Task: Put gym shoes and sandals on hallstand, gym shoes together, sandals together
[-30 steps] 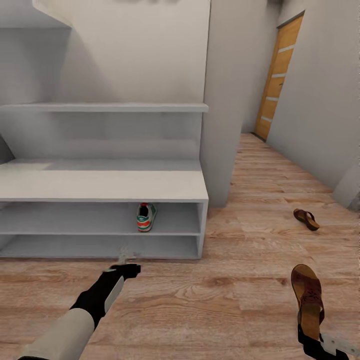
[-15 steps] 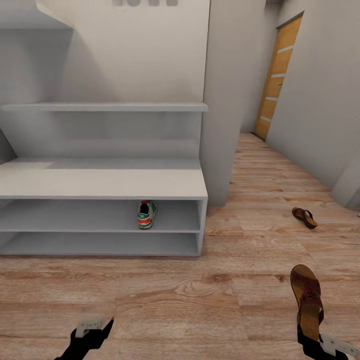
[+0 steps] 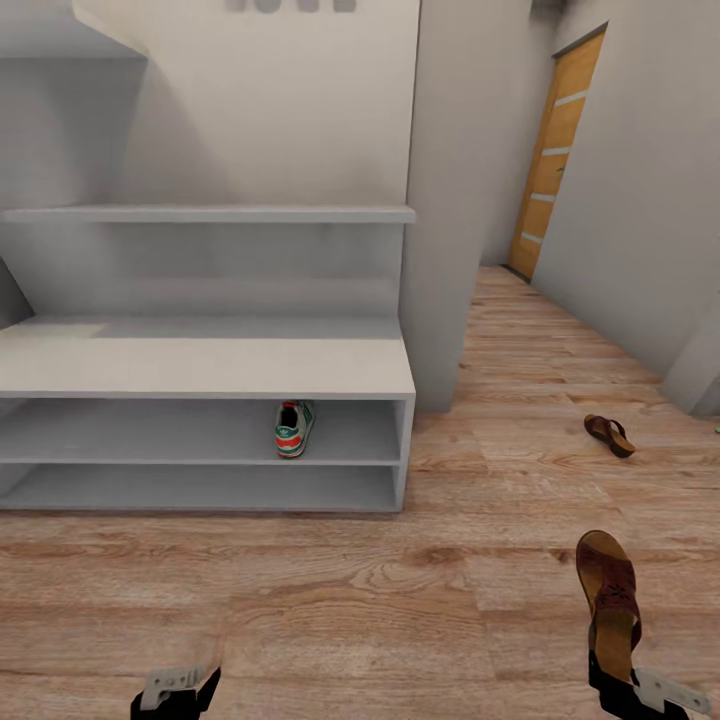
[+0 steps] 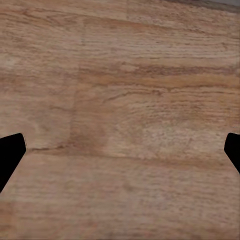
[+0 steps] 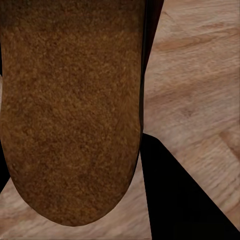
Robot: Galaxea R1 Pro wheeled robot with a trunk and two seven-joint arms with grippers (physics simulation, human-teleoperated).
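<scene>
Brown sandal [image 3: 610,590] pinched in the right gripper [image 3: 612,672]
Tan footbed; right of the hallstand [image 3: 205,368], where one green-striped sneaker [image 3: 291,429] sits. Left gripper [image 4: 120,150] spread.

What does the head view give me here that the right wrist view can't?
Head view alone: the hallstand with one gym shoe on its upper open shelf, a second sandal lying on the corridor floor farther off, an orange door, and the left gripper.

Right wrist view alone: a close look at the held sandal's suede-like surface.

Shared: the held sandal, the right gripper and wood flooring.
</scene>
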